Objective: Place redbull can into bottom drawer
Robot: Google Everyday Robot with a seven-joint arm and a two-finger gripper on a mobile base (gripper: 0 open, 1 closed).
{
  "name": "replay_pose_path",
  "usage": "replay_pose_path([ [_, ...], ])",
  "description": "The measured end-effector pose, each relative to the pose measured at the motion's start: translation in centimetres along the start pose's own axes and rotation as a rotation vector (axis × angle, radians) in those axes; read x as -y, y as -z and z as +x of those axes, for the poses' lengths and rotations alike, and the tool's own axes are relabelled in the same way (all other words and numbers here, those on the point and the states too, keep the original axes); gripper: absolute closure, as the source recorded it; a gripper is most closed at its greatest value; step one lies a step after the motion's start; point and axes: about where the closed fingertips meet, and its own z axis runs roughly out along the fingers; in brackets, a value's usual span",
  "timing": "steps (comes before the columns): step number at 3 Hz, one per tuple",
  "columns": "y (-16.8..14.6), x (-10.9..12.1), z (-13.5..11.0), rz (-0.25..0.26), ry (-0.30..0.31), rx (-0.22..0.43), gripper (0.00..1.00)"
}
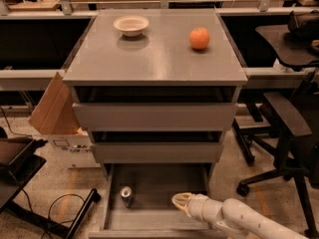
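Observation:
The redbull can (126, 195) stands upright in the left part of the open bottom drawer (149, 219), silver top facing up. The drawer is pulled out under the two upper grey drawers, which are closed. My gripper (179, 201) is at the end of the white arm that comes in from the lower right. It hovers over the right part of the drawer, about a hand's width right of the can, not touching it. It holds nothing.
On the cabinet top (154, 54) sit a white bowl (131, 25) at back left and an orange (199, 38) at back right. A cardboard box (57, 116) leans at the cabinet's left. Black office chairs (284, 133) stand to the right.

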Motion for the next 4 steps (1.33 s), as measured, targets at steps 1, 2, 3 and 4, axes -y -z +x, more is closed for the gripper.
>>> replay_pose_path([
  [1, -0.1, -0.2, 0.0, -0.009, -0.001, 0.006, 1.00],
  [2, 0.5, -0.4, 0.0, 0.012, 0.009, -0.035, 1.00],
  [3, 4.2, 0.1, 0.6, 0.093, -0.019, -0.124, 1.00],
  [4, 8.2, -0.1, 0.9, 0.176, -0.050, -0.287, 1.00],
])
